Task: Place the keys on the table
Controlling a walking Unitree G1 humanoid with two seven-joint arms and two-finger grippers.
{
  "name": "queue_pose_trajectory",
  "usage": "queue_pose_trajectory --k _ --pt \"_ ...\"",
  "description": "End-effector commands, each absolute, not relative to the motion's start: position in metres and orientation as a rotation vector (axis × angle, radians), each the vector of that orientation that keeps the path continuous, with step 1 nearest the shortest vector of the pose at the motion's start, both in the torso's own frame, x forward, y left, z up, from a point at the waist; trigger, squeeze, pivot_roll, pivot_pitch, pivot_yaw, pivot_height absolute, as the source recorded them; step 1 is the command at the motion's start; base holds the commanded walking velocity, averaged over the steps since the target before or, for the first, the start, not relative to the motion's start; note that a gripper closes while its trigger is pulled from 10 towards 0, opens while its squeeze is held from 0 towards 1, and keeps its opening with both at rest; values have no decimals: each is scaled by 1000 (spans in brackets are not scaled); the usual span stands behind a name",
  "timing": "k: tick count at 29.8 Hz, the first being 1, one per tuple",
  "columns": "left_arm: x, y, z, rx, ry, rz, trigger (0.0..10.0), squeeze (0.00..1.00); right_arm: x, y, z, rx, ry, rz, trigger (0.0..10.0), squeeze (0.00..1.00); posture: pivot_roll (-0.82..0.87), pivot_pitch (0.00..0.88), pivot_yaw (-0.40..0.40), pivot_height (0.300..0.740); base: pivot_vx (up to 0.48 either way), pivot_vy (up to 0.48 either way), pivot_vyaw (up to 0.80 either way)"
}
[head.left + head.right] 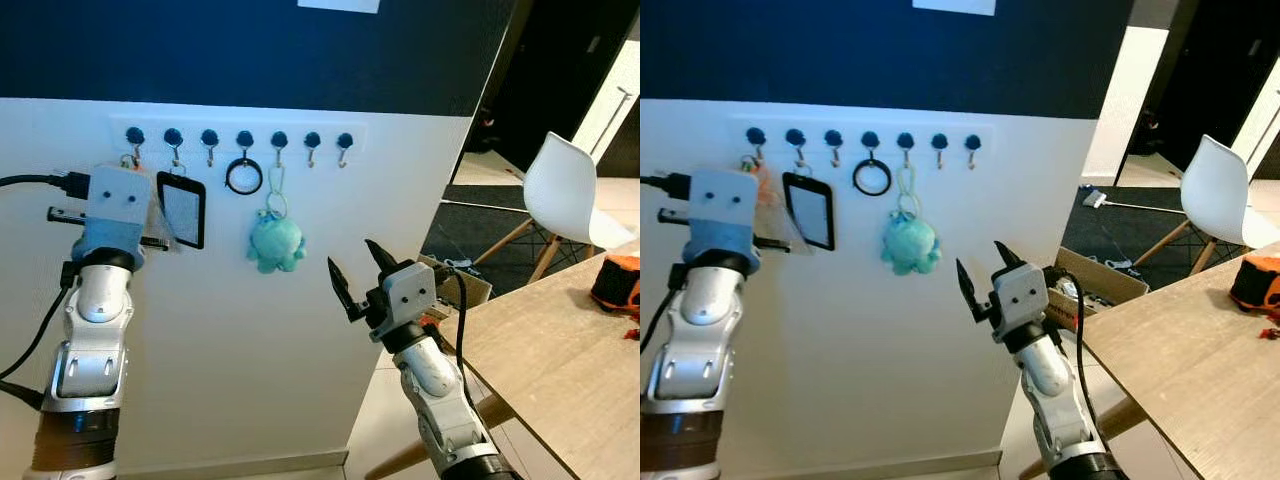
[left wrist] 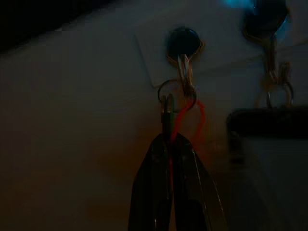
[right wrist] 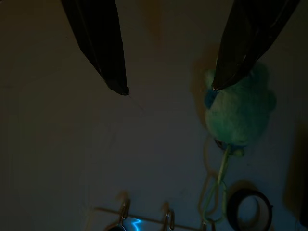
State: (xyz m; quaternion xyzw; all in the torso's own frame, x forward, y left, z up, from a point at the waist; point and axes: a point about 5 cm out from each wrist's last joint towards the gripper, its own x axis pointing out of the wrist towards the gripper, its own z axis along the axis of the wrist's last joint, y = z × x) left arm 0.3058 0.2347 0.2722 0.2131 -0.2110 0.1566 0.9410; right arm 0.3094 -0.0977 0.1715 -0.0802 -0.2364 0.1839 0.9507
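Left gripper pinched shut on the keys at the leftmost hook

Lift the ring up and off the hook just above the fingertips — don't tug outward; right gripper hangs parted, idle.

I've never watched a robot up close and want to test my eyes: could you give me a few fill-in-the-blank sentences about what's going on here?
1. The left gripper is shut on the keys, which hang from the ______ hook counted from the robot's left.
2. The right gripper is held in the air with its fingers ______.
3. The plush toy hanging on the rack is coloured ______.
4. The chair beyond the table is coloured ______.

Missing words: first; open; teal; white
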Motion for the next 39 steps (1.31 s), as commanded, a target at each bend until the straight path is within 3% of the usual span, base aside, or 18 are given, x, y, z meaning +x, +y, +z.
queue_pose_trajectory --k 1,16,23,26,39 --pt "300 236 287 440 -511 354 10000 0 308 -98 169 -160 -473 372 10000 0 143 18 -36 740 0 0 0" --pt "288 233 251 517 -375 261 10000 0 308 -97 168 -157 -469 377 10000 0 154 34 -35 740 0 0 0" --pt "284 230 246 475 -352 187 10000 0 307 -97 167 -155 -466 381 10000 0 160 39 -39 740 0 0 0" --pt "288 219 251 356 -342 51 10000 0 307 -95 167 -152 -464 389 10000 0 163 43 -44 740 0 0 0" --pt "294 221 290 245 -473 41 10000 0 304 -95 165 -152 -460 387 10000 0 144 54 -32 740 0 0 0"
